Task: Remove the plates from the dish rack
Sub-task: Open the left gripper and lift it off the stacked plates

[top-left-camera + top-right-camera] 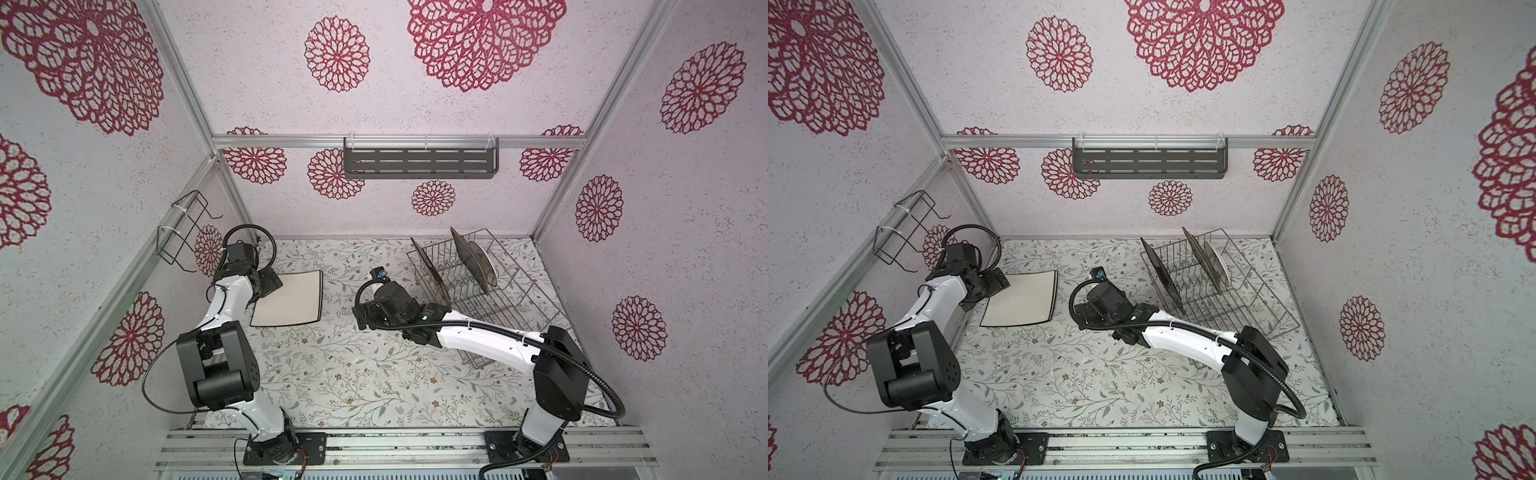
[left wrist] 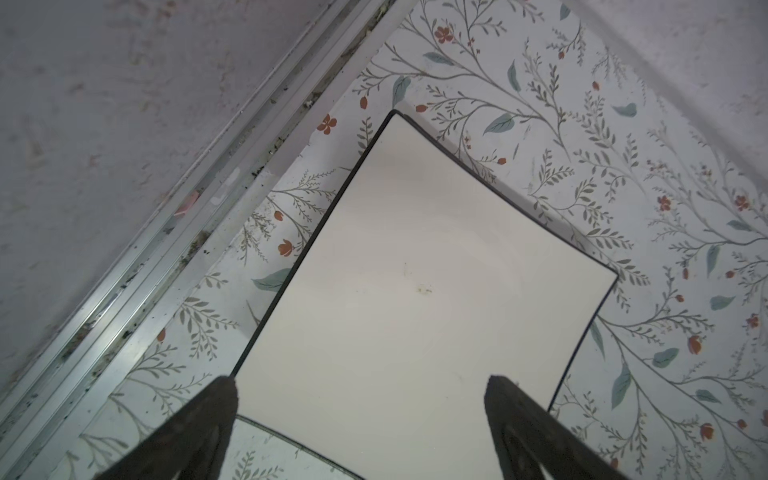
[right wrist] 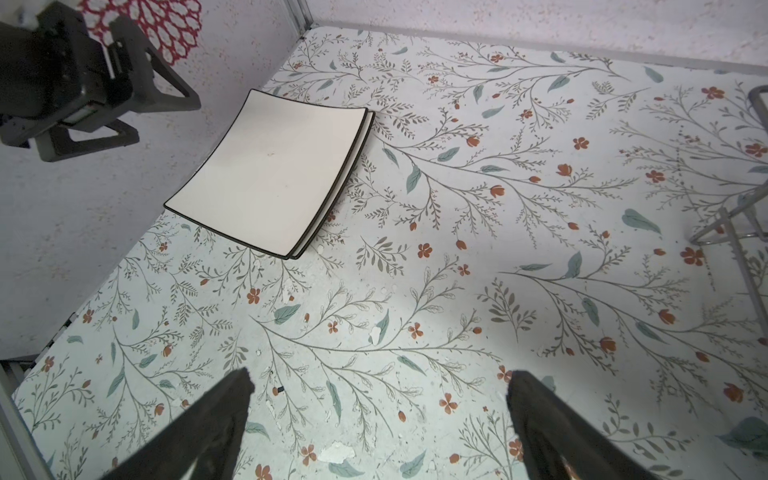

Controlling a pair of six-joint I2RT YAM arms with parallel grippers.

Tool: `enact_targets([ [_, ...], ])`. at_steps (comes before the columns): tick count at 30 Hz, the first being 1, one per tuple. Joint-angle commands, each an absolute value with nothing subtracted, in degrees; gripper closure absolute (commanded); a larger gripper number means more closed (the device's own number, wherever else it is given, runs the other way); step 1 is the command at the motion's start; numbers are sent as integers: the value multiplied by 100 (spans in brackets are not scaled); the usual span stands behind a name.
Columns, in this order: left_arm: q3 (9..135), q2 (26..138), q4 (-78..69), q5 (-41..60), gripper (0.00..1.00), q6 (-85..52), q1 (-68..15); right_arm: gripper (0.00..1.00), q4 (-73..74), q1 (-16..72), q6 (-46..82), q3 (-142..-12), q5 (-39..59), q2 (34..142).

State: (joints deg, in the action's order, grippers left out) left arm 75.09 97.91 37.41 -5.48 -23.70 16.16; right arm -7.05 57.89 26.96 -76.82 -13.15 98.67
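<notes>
The left tool (image 2: 361, 386) hangs with its jaws spread over one end of the white square plates (image 1: 291, 303), which lie flat on the floral worktop (image 1: 332, 374) near the left wall. Both top views show a single pale face, but the right wrist view shows two stacked rims. The right tool (image 3: 382, 378), also spread and holding nothing, hangs over bare worktop mid-scene. At the right, the dish rack (image 1: 498, 299) holds three plates (image 1: 465, 253) standing on edge, visible only in the top views.
</notes>
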Motion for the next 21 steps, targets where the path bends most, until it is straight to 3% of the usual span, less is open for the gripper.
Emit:
enact_targets([
  [1, 7696, 9861, 3866, -483, 3, -1728, 1685, 1, -406, 5674, 2593, -7660, -1118, 9659],
  [4, 7848, 9987, 3880, -151, 3, -1502, 1786, 1, -365, 5652, 2593, -7692, -949, 9644],
  [12, 8308, 10607, 4213, -655, 3, -845, 1845, 1, -280, 5651, 2551, -7804, -791, 9574],
  [21, 8476, 11092, 4157, -142, 3, -352, 2023, 1, -360, 5651, 2451, -7757, -861, 9466],
])
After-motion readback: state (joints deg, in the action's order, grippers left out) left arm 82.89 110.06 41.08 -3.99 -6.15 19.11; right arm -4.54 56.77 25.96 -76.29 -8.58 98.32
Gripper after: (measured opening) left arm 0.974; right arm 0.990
